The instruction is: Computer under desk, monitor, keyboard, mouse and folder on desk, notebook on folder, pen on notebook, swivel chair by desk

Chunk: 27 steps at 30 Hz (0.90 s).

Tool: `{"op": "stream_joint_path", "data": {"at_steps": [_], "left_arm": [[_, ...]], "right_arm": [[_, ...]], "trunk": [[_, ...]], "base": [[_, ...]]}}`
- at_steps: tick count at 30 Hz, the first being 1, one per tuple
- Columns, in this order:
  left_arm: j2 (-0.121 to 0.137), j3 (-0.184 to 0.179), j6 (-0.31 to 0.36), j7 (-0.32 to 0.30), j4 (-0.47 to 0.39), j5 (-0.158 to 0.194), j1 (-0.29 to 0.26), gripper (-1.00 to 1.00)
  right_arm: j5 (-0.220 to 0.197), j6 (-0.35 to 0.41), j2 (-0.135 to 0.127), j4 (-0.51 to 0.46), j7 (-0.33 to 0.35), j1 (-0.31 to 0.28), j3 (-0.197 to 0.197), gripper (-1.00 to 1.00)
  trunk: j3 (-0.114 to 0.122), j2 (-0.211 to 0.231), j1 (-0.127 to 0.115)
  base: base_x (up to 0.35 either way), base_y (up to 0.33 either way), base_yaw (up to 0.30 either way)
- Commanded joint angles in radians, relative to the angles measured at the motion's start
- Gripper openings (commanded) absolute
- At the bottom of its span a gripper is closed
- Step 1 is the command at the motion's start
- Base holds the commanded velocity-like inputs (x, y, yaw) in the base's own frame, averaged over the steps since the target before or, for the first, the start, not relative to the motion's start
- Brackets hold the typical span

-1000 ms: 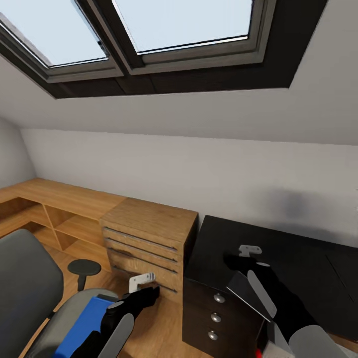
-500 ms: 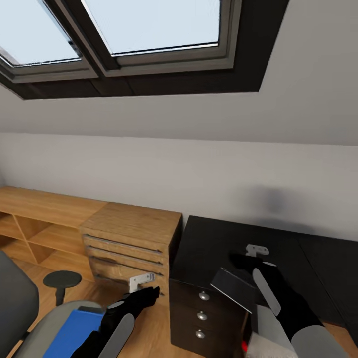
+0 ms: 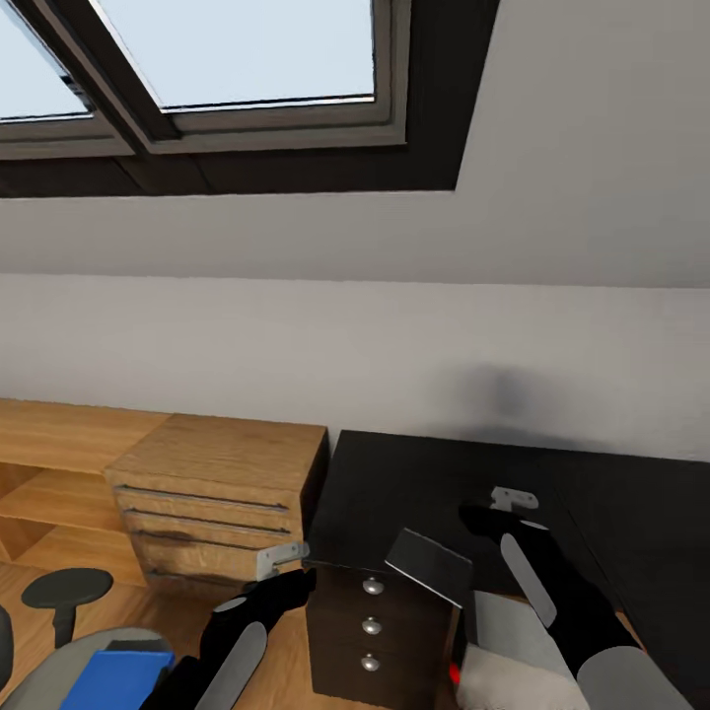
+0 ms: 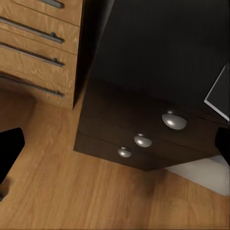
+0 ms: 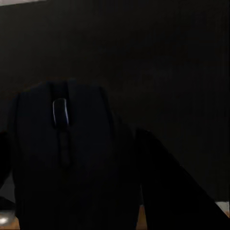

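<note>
Mouse (image 5: 60,153) sits grasped in the right gripper (image 3: 490,513) over the black tabletop (image 3: 414,483). Camera has turned right, so more tabletop shows; a drop looks close. Left gripper (image 3: 281,559): empty.

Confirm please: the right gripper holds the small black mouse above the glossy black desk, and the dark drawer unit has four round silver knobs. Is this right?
Not quite. The dark drawer unit has three round silver knobs, as the left wrist view shows. The rest stands: the right gripper holds the small black mouse above the glossy black desk.
</note>
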Motion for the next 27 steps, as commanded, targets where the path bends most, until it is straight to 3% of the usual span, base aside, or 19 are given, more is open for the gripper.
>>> {"op": "stream_joint_path", "data": {"at_steps": [1,27], "left_arm": [[0.001,-0.003,0.001,0.010,-0.002,0.010,-0.001,1.00],[0.001,-0.004,0.000,0.010,-0.005,0.011,-0.001,1.00]], "right_arm": [[-0.014,0.001,-0.001,-0.001,-0.012,-0.001,0.004,-1.00],[-0.008,-0.041,0.001,0.064,-0.054,-0.001,0.007,-1.00]], "trunk": [[-0.001,-0.002,0.000],[0.010,-0.002,0.000]], "base": [[0.000,0.000,-0.261],[0.000,0.000,-0.283]]}}
